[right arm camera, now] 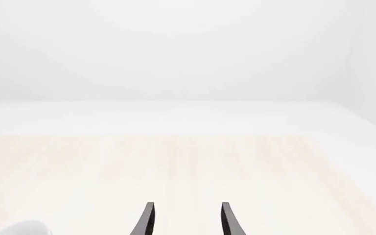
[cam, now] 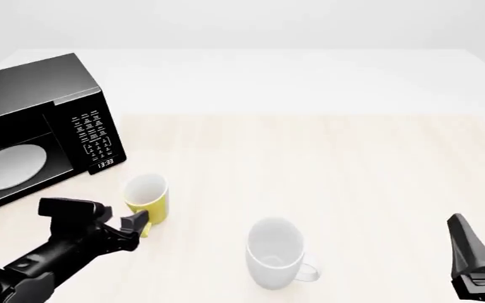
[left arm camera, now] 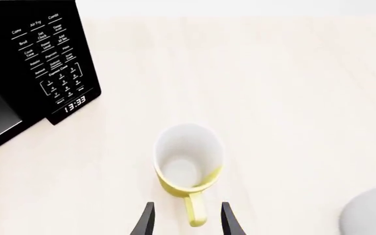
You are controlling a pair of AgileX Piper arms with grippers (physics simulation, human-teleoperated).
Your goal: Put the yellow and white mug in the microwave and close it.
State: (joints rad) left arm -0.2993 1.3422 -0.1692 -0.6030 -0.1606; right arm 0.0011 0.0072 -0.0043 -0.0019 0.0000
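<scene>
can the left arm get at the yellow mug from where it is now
Probably yes. The left gripper is open, its jaws on either side of the handle of the yellow and white mug. Nothing lies between them; the white mug and the microwave stand apart from it.

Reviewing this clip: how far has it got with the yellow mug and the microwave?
Early stage. Done: nothing placed; the microwave shows its white plate and nothing else inside. In hand: the left tool is open, fingers straddling the handle of the yellow mug, which stands upright on the table. Left: grip, lift, set it inside, shut the microwave. The right tool is open and idle.
</scene>
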